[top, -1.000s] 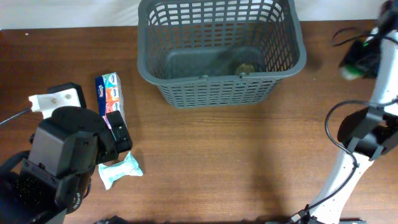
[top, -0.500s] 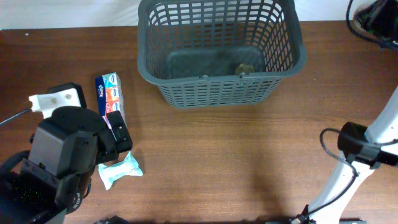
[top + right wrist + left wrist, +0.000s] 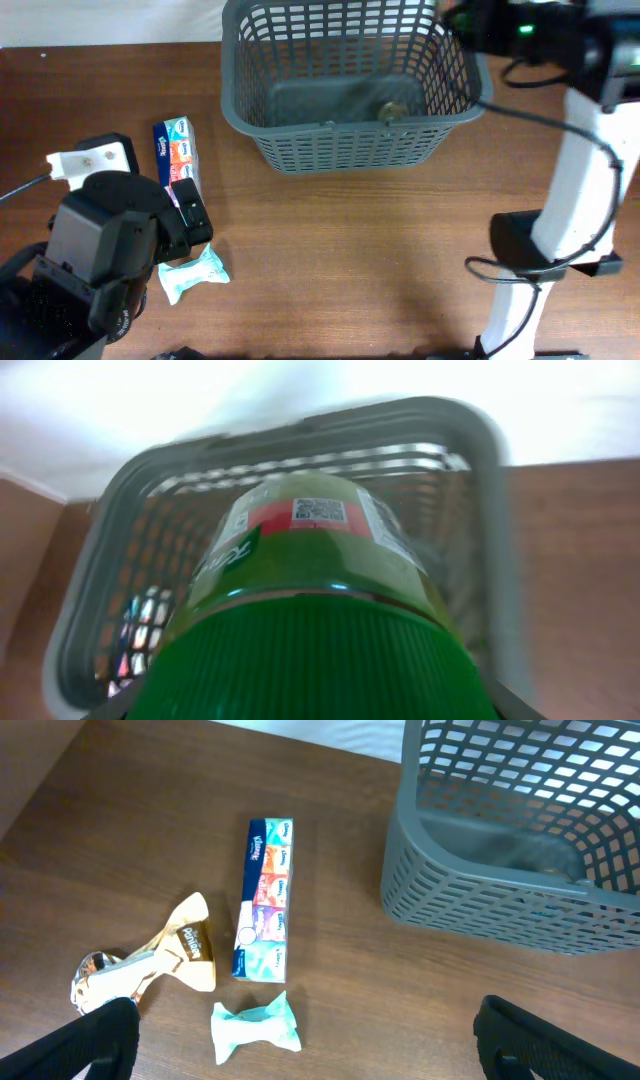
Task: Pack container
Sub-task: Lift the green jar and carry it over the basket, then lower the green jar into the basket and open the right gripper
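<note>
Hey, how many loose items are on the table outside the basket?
3: tissue pack, gold wrapper left of it, teal packet at its near end. Others may be hidden.

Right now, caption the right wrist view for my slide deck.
Green-lidded jar, lid nearest the lens, fills the frame with the grey basket and brown table beyond it.

A brown wooden table [image 3: 400,1000] carries three small items close together: a long, slim multi-pack of tissues [image 3: 264,898] lying flat; just beside one end, a crumpled teal packet [image 3: 256,1026]; nearby, a gold twist-wrapped sweet [image 3: 165,956], possibly chocolate; separately, seen close and blurred, a green-lidded jar [image 3: 310,610] with a red-banded label.
</note>
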Tool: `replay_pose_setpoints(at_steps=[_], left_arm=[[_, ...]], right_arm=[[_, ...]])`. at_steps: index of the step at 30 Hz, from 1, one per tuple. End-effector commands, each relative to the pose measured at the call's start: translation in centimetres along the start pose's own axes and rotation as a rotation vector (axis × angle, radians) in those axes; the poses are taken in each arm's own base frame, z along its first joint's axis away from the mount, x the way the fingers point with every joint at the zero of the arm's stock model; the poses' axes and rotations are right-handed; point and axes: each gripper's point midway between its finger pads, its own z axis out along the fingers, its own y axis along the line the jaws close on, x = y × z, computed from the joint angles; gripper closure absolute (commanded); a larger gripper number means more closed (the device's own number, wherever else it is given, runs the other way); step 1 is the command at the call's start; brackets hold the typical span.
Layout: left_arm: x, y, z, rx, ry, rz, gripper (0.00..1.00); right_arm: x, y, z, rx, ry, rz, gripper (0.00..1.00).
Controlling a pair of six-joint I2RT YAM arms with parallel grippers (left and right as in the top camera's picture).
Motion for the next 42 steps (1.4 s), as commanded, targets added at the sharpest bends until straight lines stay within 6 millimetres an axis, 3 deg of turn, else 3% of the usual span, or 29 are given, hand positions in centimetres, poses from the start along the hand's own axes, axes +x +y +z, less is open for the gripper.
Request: replay_pose_setpoints(at_steps=[1, 4, 10, 15, 20, 28, 31, 36, 38, 42], left_arm=[[0.0, 0.1, 0.1, -0.006, 0.002, 0.013, 0.00], [0.0, 0.1, 0.1, -0.005, 0.002, 0.013, 0.00], [0.0, 0.1, 0.1, -0.005, 0.002, 0.013, 0.01], [0.0, 0.1, 0.1, -0.005, 0.002, 0.013, 0.00], [0.0, 0.1, 0.1, -0.006, 0.002, 0.013, 0.00], [0.0, 0.1, 0.1, -0.005, 0.002, 0.013, 0.00], [0.0, 0.1, 0.1, -0.005, 0.002, 0.013, 0.00], [0.0, 0.1, 0.1, -0.005, 0.002, 0.013, 0.00], [0.0, 0.1, 0.1, -0.006, 0.002, 0.013, 0.00], [0.0, 0.1, 0.1, -0.006, 0.002, 0.013, 0.00]], right_arm=[[0.5, 1.7, 2.0, 0.007, 0.021, -0.062, 0.96], [1.3, 2.1, 4.5, 0.042, 0.057, -0.085, 0.96], [3.2, -0.3, 10.7, 0.152, 0.162, -0.088, 0.96], [7.4, -2.5, 16.3, 0.192, 0.326, -0.069, 0.96], [11.6, -4.3, 20.0, 0.223, 0.457, -0.055, 0.96], [17.1, -6.6, 23.1, 0.256, 0.598, -0.037, 0.95], [18.6, -7.1, 23.7, 0.264, 0.632, -0.033, 0.85], [19.2, -7.3, 23.9, 0.268, 0.647, -0.032, 0.71], [19.1, -7.3, 23.9, 0.267, 0.643, -0.032, 0.60], [19.0, -7.3, 24.0, 0.265, 0.636, -0.033, 0.57]])
